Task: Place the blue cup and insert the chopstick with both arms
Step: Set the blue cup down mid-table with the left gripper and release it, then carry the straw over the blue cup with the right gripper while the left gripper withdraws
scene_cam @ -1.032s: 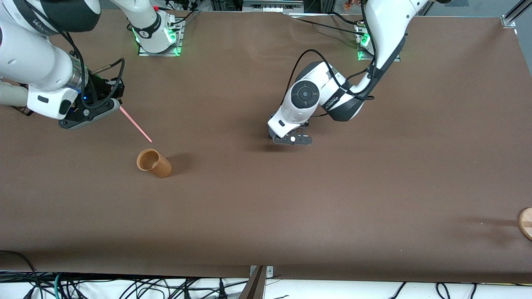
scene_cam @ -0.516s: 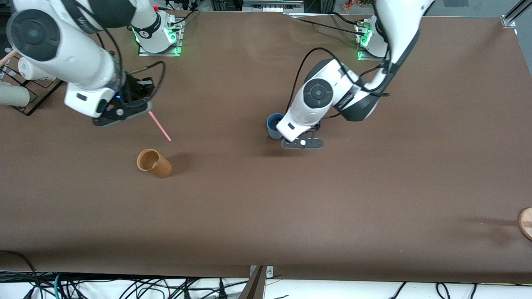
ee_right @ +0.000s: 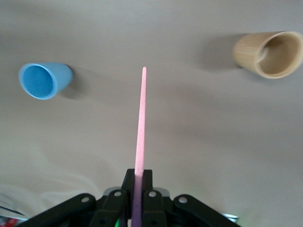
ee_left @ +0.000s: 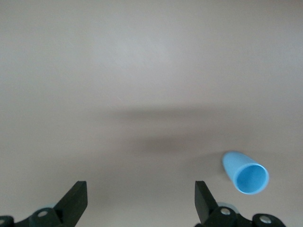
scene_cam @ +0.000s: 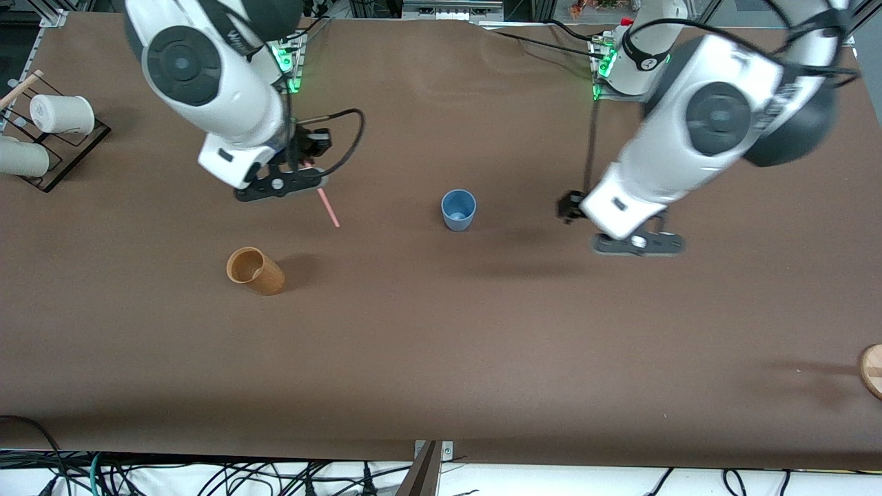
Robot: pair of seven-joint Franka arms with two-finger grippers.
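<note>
Front view, right claw (scene_cam: 303,180) clamping chopstick (scene_cam: 328,208), left claw (ee_left: 139,201) spread, blue cup (scene_cam: 458,209) upright.

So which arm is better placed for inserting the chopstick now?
The right: its gripper is shut on the chopstick, and the blue cup stands upright on the table. The left gripper is open and empty, away from the cup.

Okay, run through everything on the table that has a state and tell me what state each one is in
blue cup: upright on the table, empty, released.
chopstick: clamped in the right end effector, tip pointing down.
left end effector: open, empty, above bare table.
wooden cup: standing, empty.
</note>
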